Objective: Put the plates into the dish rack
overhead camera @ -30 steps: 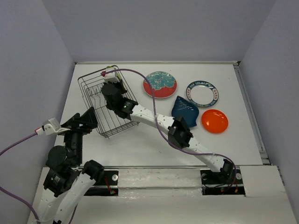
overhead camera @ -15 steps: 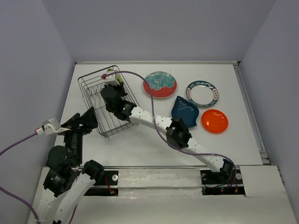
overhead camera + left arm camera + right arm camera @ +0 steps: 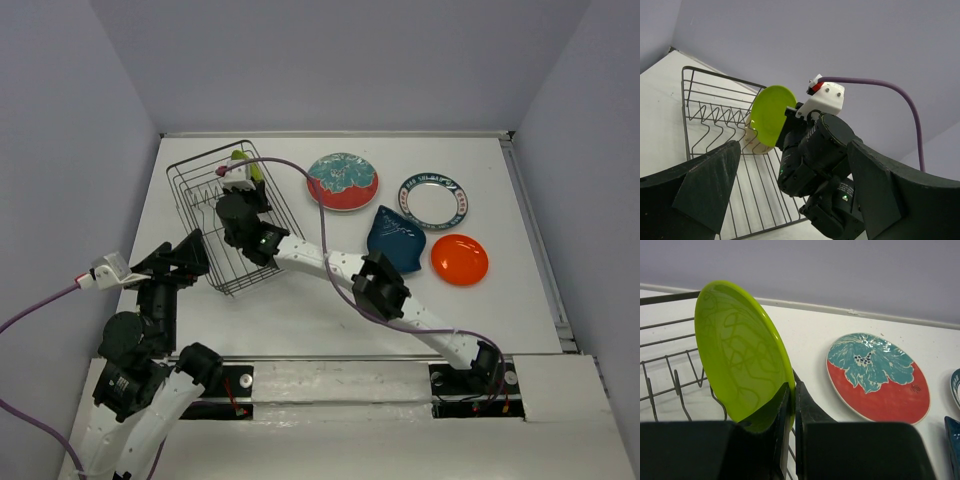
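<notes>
My right gripper (image 3: 792,395) is shut on the rim of the lime green plate (image 3: 740,355) and holds it upright over the black wire dish rack (image 3: 228,215). The plate also shows in the left wrist view (image 3: 771,114) and in the top view (image 3: 243,161). A beige plate (image 3: 757,142) stands in the rack behind the green one. My left gripper (image 3: 175,258) is open and empty at the rack's near left corner. The red plate with teal flowers (image 3: 342,181), the white blue-rimmed plate (image 3: 433,200), the dark blue leaf plate (image 3: 396,235) and the orange plate (image 3: 459,259) lie on the table to the right.
The right arm (image 3: 330,262) reaches across the table from the near right to the rack. Walls close the table at the back and both sides. The rack's divider prongs (image 3: 720,120) stand along its left part.
My right gripper has kept the lime green plate over the rack. The left arm has not moved.
</notes>
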